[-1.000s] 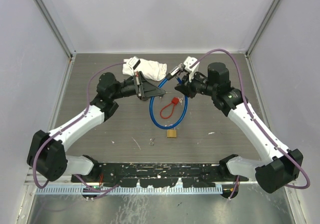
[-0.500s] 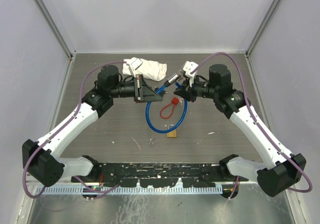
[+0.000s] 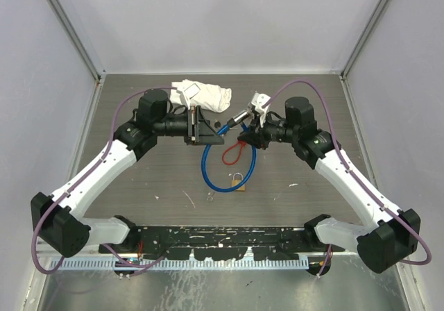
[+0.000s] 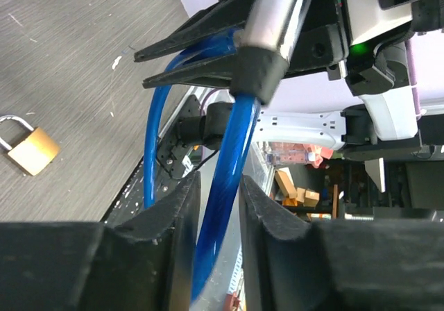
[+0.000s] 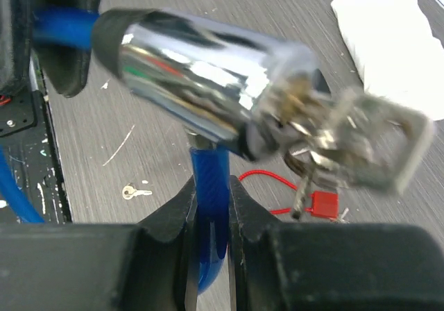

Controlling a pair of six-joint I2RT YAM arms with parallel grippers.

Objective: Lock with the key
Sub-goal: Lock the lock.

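One blue cable [image 3: 208, 174] hangs in a loop over the middle of the table [image 3: 277, 186] in the overhead view, its low end toward the lower centre of the frame. My right gripper [image 5: 211, 186] is clamped narrow on this cable, which fills the gap between the fingers at the bottom centre of the right wrist view. Just above, across the upper half of that view, the chrome lock cylinder [image 5: 201, 82] lies tilted. A bunch of keys [image 5: 316, 155] shows blurred at its right end; whether one sits in the keyhole I cannot tell. A red tag [image 5: 324, 205] shows below the keys, on a red cord [image 3: 229, 157].

My left gripper [image 4: 220, 186] has the cable running between its fingers, nearly filling the narrow gap. Whether it presses on the cable I cannot tell.

In the overhead view a brass padlock [image 3: 238, 183] lies on the table at the low end of the loop. A small loose key [image 3: 210, 198] lies to its lower left. A white cloth [image 3: 205, 94] lies at upper centre.
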